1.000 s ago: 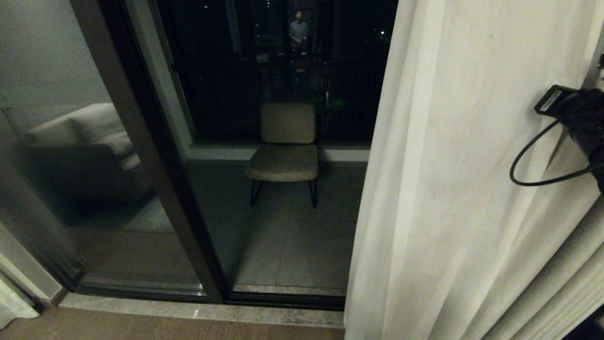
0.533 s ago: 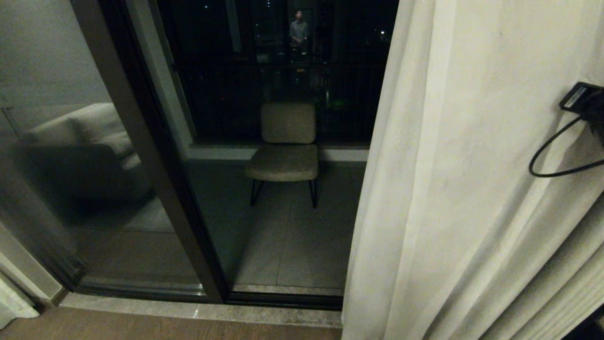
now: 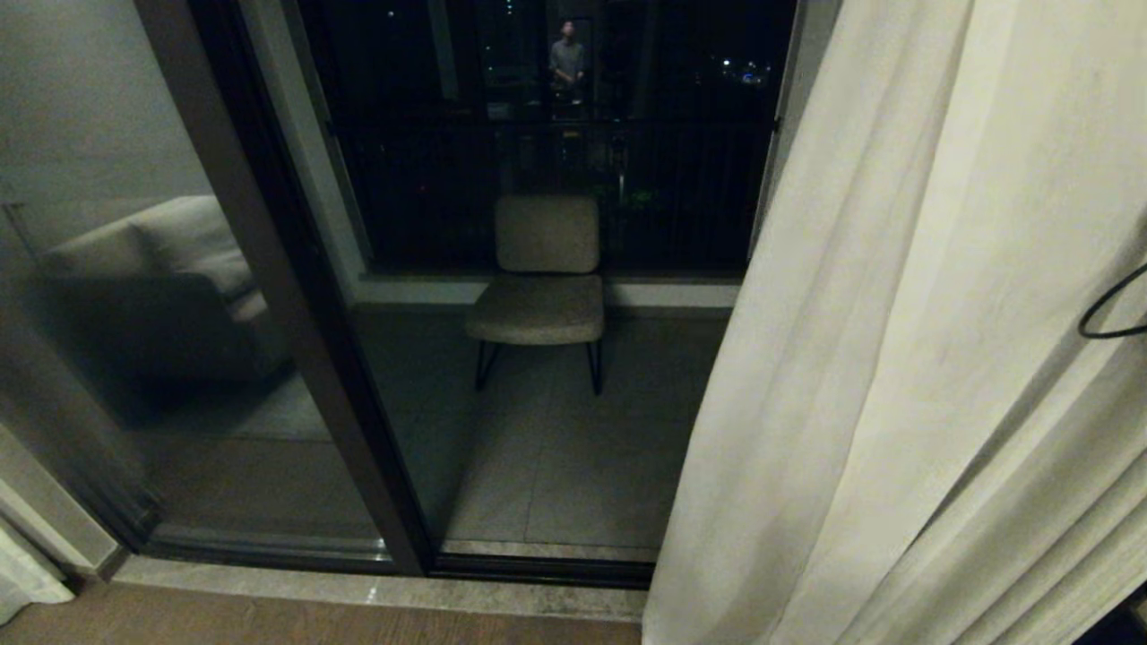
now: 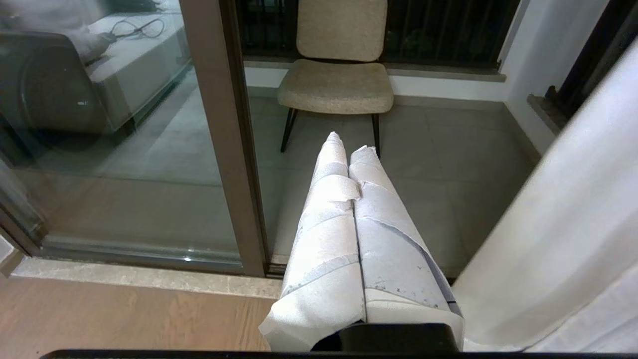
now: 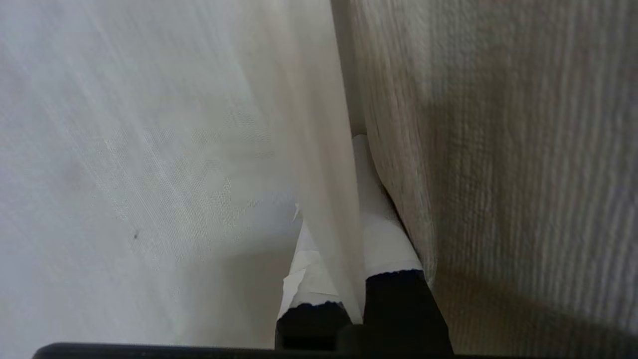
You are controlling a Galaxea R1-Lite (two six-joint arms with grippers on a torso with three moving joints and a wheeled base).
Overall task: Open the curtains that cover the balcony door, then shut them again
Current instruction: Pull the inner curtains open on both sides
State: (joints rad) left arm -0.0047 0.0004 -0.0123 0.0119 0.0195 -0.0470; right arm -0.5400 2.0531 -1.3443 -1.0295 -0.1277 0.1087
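Since a second ago our right arm has slid out past the right edge of the head view, leaving only a loop of its black cable (image 3: 1107,313) showing, and the curtains' (image 3: 896,358) inner edge has drawn back rightward with it, baring more dark glass and a pale post of the balcony.

We see the balcony door (image 3: 269,296) filling the left and middle of that view — tall glass in a dark brown frame, one panel reflecting a sofa, the other showing the tiled balcony beyond. A small reflected figure of a person (image 3: 566,58) shows high in the glass. The curtains hang floor-length down the right side, the thin sheer layer in front and a thicker ribbed layer behind it at the lower right corner, well clear of most of the door.

A beige chair (image 3: 542,278) on thin dark legs stands on the balcony, near the railing, roughly centred in the open stretch of glass.

Our left gripper (image 4: 349,144) hangs low before the door sill, its tape-wrapped fingers (image 4: 329,239) pressed together with nothing between them, pointing toward the chair.

Our right gripper (image 5: 361,144) is buried in the fabric — its jaws are clamped on a fold of the sheer layer, which runs between the two white-wrapped fingers (image 5: 386,234), with the ribbed layer touching alongside.
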